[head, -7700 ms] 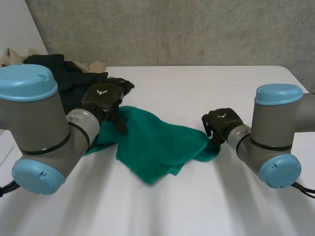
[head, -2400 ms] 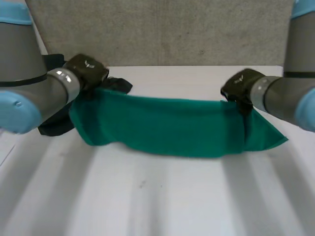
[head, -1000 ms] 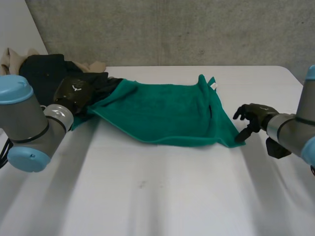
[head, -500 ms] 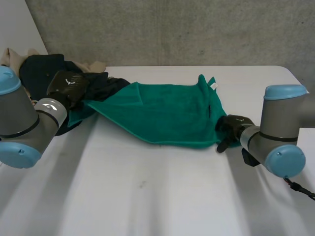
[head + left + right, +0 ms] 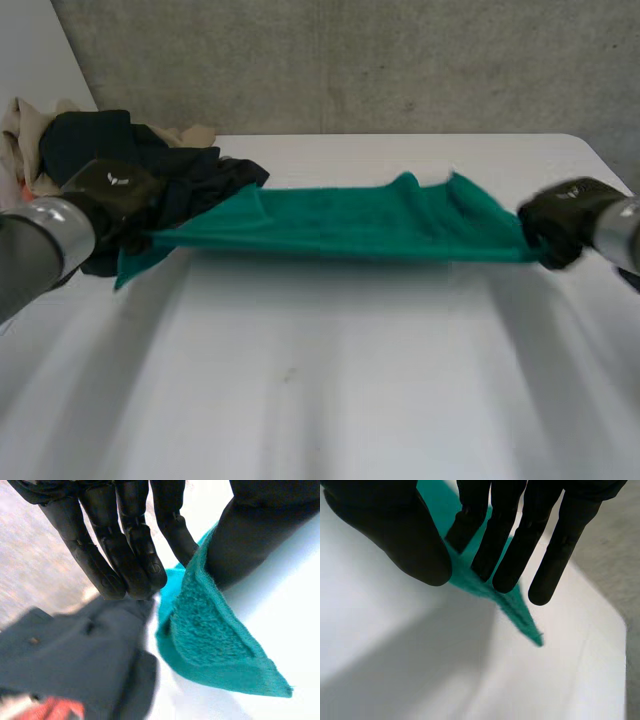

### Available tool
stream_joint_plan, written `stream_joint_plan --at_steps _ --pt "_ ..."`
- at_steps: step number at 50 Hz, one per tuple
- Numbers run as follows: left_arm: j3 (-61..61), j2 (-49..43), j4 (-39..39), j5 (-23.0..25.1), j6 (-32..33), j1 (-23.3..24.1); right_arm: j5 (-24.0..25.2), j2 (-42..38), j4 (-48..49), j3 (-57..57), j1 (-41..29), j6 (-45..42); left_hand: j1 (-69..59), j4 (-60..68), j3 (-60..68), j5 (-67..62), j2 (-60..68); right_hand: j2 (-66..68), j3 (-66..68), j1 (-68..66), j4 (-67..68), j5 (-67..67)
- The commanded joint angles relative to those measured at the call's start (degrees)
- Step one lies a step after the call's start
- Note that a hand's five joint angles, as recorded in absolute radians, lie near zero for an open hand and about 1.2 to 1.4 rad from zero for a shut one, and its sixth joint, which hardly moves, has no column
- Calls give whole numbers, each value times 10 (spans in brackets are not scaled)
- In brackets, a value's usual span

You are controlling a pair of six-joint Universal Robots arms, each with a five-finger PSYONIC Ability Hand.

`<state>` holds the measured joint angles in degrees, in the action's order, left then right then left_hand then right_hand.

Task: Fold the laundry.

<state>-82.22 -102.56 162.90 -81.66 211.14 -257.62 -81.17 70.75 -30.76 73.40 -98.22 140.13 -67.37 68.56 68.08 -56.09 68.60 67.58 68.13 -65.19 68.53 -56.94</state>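
- A heap of dark navy and beige garments (image 5: 95, 140) lies at the far left corner of the white table (image 5: 330, 400)
- The black left hand (image 5: 112, 192) is just in front of that heap, pinching the left end of a green terry towel (image 5: 370, 222) between its thumb and straight fingers (image 5: 131, 555); a loose corner hangs below the grip
- The towel stretches taut in a narrow band between the two hands, raised above the table's middle
- The black right hand (image 5: 560, 222) pinches the towel's right end between thumb and fingers (image 5: 535, 530), with a pointed corner poking out past the fingertips
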Motion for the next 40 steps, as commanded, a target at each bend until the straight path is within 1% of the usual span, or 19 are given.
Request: stream_joint_plan --at_steps 1,2,4,8,9,11,12,15,16,18,19,21,22,23,25,26,30,33,40 --pt "-11 30 -224 -1 73 8 -32 35 -236 39 32 -240 -126 114 119 -139 114 124 119 -148 115 -131" --pt "-16 28 -264 0 92 12 -43 33 -228 47 32 -251 -126 114 119 -139 114 124 119 -148 115 -131" --pt "-16 22 -279 2 107 18 -50 31 -209 48 28 -251 -126 114 119 -139 114 124 119 -148 115 -131" --pt "14 -48 -233 -14 140 31 -58 -10 -146 31 11 -234 -126 114 119 -139 114 124 119 -148 115 -131" --pt "41 -79 -218 -30 145 38 -62 -25 -129 16 2 -227 -126 114 119 -139 114 124 119 -148 115 -131" --pt "76 -107 -210 -50 146 48 -67 -40 -114 -6 -6 -217 -126 114 119 -139 114 124 119 -148 115 -131" --pt "120 -131 -203 -67 146 62 -72 -53 -101 -38 -15 -205 -126 114 119 -139 114 124 119 -148 115 -131" --pt "206 -163 -194 -89 147 77 -84 -74 -74 -103 -27 -182 -126 114 119 -139 114 124 119 -148 115 -131" --pt "273 -179 -182 -99 143 83 -94 -82 -49 -155 -33 -160 -126 114 119 -139 114 124 119 -148 115 -131" --pt "343 -191 -166 -102 139 85 -106 -86 -11 -213 -37 -127 -126 114 119 -139 114 124 119 -148 115 -131" --pt "413 -197 -139 -102 132 88 -117 -87 29 -262 -38 -95 -126 114 119 -139 114 124 119 -148 115 -131" --pt "476 -197 -99 -98 118 86 -128 -85 81 -300 -38 -59 -126 114 119 -139 114 124 119 -148 115 -131" --pt "524 -193 -48 -98 103 83 -136 -81 146 -317 -36 -24 -126 114 119 -139 114 124 119 -148 115 -131" --pt "540 -191 -21 -100 93 80 -137 -76 175 -320 -36 -14 -126 114 119 -139 114 124 119 -148 115 -131" --pt "553 -182 31 -107 67 74 -135 -63 241 -317 -33 4 -126 114 119 -139 114 124 119 -148 115 -131" --pt "552 -169 81 -110 41 71 -134 -48 303 -305 -32 9 -126 114 119 -139 114 124 119 -148 115 -131" --pt "524 -150 166 -109 1 64 -130 -14 399 -254 -34 -1 -126 114 119 -139 114 124 119 -148 115 -131" --pt "495 -148 172 -105 -3 63 -117 -1 417 -221 -40 -6 -126 114 119 -139 114 124 119 -148 115 -131" --pt "412 -147 174 -101 -6 55 -96 -3 398 -166 -43 -6 -126 114 119 -139 114 124 119 -148 115 -131"
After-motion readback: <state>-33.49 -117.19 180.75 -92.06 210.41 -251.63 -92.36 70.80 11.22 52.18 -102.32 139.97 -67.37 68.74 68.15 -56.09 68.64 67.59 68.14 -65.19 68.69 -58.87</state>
